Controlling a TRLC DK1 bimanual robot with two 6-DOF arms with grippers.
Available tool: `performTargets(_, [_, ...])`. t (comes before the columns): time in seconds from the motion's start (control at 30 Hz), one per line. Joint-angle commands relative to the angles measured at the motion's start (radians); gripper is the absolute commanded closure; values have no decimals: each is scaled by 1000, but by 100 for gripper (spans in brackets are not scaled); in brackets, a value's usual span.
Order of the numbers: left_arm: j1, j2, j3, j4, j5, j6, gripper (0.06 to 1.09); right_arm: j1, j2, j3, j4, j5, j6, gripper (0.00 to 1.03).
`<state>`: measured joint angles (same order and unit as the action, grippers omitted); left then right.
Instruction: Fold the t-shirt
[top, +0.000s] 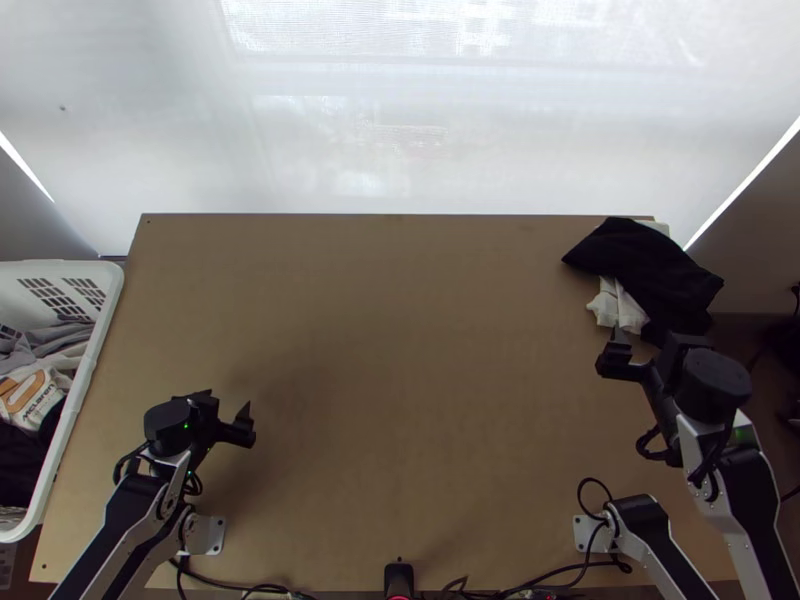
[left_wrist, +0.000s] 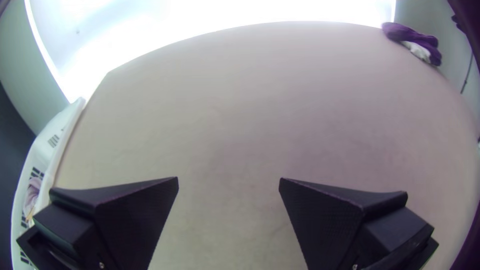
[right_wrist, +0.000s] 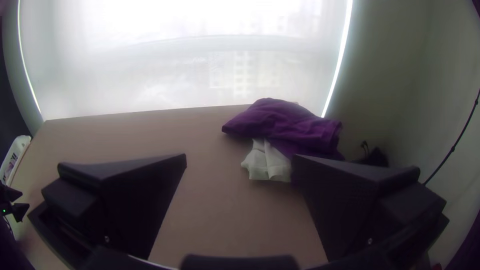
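Observation:
A dark cloth (top: 645, 268) lies bunched over a white cloth (top: 618, 306) at the table's far right corner. In the right wrist view the dark cloth (right_wrist: 290, 125) looks purple, with the white cloth (right_wrist: 267, 162) beside it. My right gripper (top: 618, 345) is just on the near side of this pile; its own view shows the right gripper (right_wrist: 240, 160) open. At the table's left, near side, my left gripper (top: 230, 408) holds nothing; in its wrist view the left gripper (left_wrist: 229, 182) stands open over bare wood. Which cloth is the t-shirt, I cannot tell.
A white basket (top: 105, 290) with mixed clothes stands against the table's left edge. The wooden table (top: 400, 350) stretches bare between the arms. Black cables (top: 560, 575) run along its near edge, beside a small black device (top: 398, 578).

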<state>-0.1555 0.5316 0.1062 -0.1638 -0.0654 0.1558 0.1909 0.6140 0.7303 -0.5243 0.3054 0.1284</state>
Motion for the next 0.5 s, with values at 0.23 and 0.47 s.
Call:
performTargets(0.23, [241,516,322,-293,-324,-180,10,-16,233,215,-194,-6,149,5])
performTargets(0.47, [387,901,879,-799,47,-325,10,-18,237,196,-174,-3,143,5])
